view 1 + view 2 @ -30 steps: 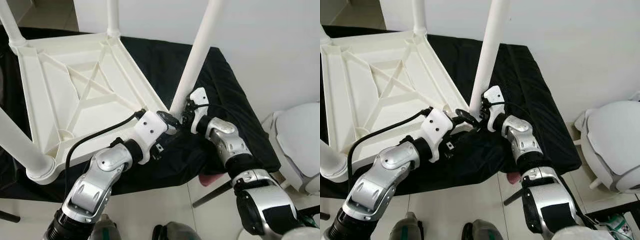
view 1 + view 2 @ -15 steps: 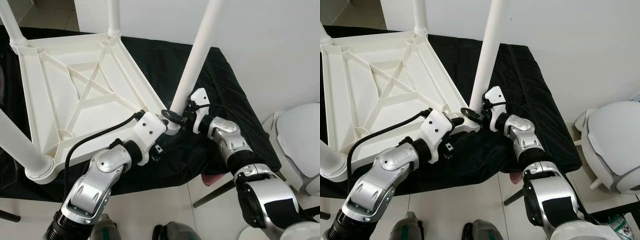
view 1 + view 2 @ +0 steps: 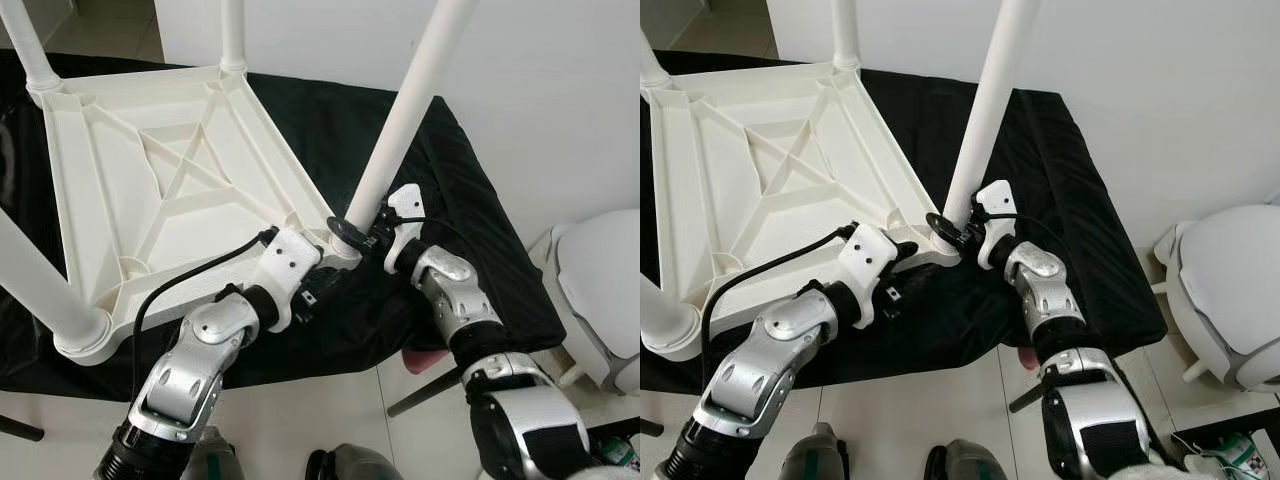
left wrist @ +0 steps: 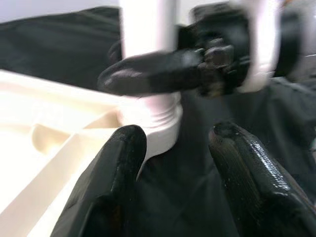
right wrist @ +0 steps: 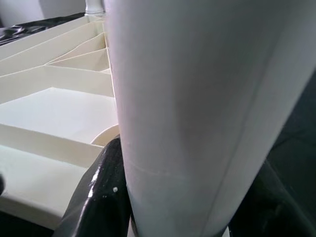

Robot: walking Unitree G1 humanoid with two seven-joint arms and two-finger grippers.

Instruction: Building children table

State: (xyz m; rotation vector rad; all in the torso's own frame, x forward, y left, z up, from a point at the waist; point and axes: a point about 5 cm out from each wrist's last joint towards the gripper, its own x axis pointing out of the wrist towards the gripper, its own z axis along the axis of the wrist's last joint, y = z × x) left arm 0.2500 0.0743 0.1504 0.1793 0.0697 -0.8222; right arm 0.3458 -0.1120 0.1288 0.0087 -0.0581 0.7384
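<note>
A white plastic children's table (image 3: 160, 190) lies upside down on a black cloth, its legs pointing up. At its near right corner stands a white leg (image 3: 405, 120), leaning right, with its foot in the corner socket (image 4: 158, 123). My right gripper (image 3: 352, 232) is shut on this leg just above the socket. In the right wrist view the leg (image 5: 197, 113) sits between the black fingers (image 5: 106, 192). My left gripper (image 3: 322, 280) is open just below that corner. Its two fingers (image 4: 128, 163) stand apart in front of the socket collar, not touching it.
The black cloth (image 3: 450, 200) covers a low surface that ends just right of the leg. A white rounded object (image 3: 600, 290) sits on the floor at the right. Other legs stand at the far corners (image 3: 232, 30) and the near left (image 3: 40, 290). A white wall is behind.
The held leg leans a little further right than a second ago. My right gripper stays clamped at its base. My left gripper has drawn slightly back below the corner.
</note>
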